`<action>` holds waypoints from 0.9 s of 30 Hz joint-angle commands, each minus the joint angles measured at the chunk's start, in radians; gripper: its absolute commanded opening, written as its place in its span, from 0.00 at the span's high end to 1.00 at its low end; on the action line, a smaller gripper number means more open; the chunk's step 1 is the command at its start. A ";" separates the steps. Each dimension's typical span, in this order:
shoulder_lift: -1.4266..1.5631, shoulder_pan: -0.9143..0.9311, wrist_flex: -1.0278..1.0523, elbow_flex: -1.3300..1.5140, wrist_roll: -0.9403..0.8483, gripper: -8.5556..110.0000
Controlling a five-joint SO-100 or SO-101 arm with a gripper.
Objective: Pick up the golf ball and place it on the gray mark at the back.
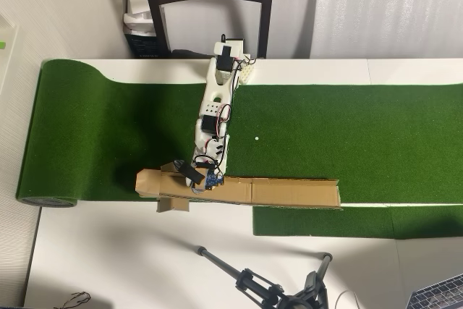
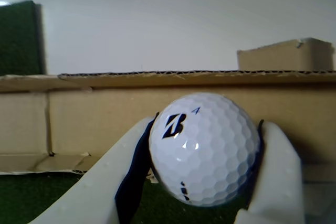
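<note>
In front of the cardboard wall (image 2: 157,114), the gripper (image 2: 202,153) holds one golf ball (image 2: 205,148) tight. No gray mark can be seen.

In the wrist view the golf ball (image 2: 205,148) sits between the end effector (image 2: 202,182) fingers — cardboard wall (image 2: 94,119) just behind.

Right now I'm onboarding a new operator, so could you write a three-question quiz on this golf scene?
1. True or false: the claw is shut on the white dimpled golf ball.
2. In the wrist view, what stands right behind the ball: A) brown cardboard wall, B) chair, C) tripod?
3. What letter is printed on the ball?

Key: 1 true; 2 A; 3 B, with a small 4 beside it.
</note>
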 commanded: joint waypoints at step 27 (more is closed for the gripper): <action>0.043 -0.009 -0.028 -0.110 -0.064 0.61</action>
